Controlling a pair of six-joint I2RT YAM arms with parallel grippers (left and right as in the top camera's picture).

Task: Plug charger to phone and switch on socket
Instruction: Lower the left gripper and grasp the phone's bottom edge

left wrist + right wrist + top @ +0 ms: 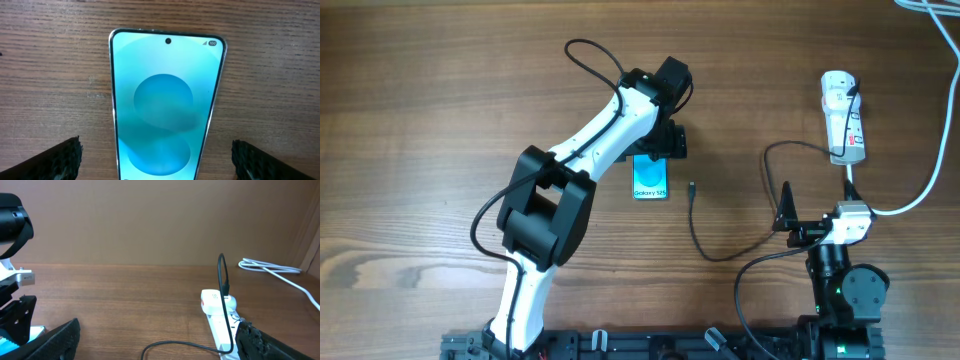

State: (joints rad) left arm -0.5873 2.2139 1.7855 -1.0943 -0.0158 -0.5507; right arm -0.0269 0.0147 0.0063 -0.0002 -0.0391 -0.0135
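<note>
Brown wood-grain tabletop, plain tan wall behind in the right wrist view. Flat rectangular smartphone with cyan-blue screen and black bezel (650, 180) lies face up mid-table, under the tip of the white-and-black left arm. Left gripper (157, 160) is spread wide and straddles the phone. Both black ridged pads sit off the phone's long edges with wood showing between, so no contact and nothing held.

Thin black charger cable (705, 250) loops across the table. Its small dark connector tip (692, 187) lies free on the wood just right of the phone, not touching it. The cable's other end runs up to the white elongated power strip socket (843, 118) at far right, and a thick white cord (930, 190) trails off from there. Right gripper (160, 347) is also wide and empty, parked above the table near its base, well apart from the tip.

Step, as judged: the very start, with the left claw about to pin the phone. Nothing is plugged into the phone, and I cannot tell the switch state.

Next move calls for the left claw to close on the phone's edges to steady it. The right claw should reach over, pinch the cable right behind the tip and line it up with the phone's port. The port is not visible, so its end can't be confirmed. The tip is tiny and the cable springy, so a slip is likely.
</note>
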